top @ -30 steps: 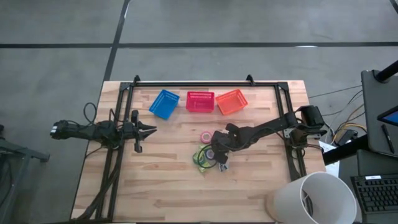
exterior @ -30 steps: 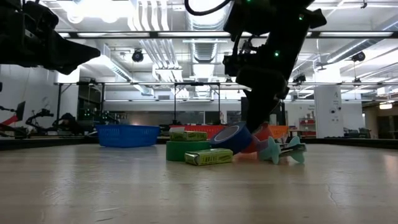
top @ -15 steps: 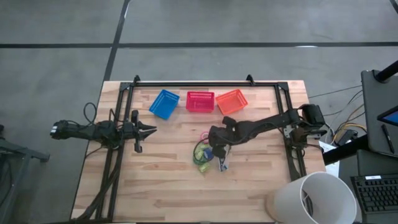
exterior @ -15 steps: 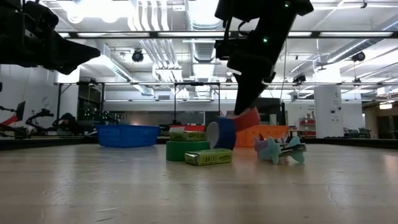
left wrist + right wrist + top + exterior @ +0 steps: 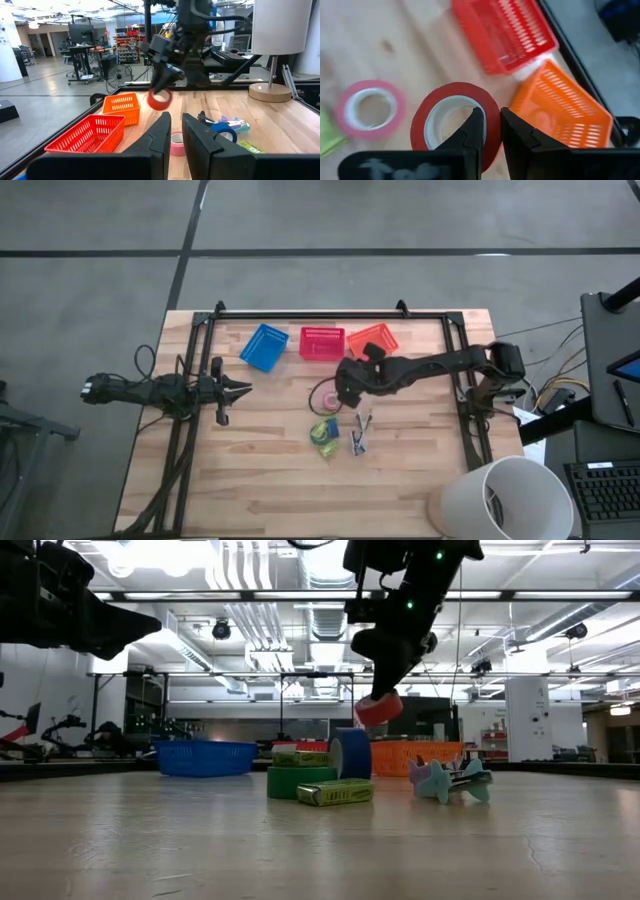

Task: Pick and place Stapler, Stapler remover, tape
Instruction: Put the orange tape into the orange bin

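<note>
Right tool (image 5: 372,708), pinched shut on the red tape roll (image 5: 378,709), is being held aloft; level carriage over the orange basket (image 5: 373,342) is being advised.

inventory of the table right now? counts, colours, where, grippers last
baskets: 3, along the table's far edge: blue basket, red basket, orange basket
red tape roll: 1, lifted off the table in the right gripper, near the red and orange baskets
pink tape roll: 1, flat on the table, mid-table
blue tape roll: 1, on edge in the pile
green tape roll: 1, flat in the pile
yellow-green boxes: 2, in the pile
teal staple remover: 1, beside the pile
left gripper: parked at the left, holding nothing
right gripper: shut on the red roll's wall
</note>
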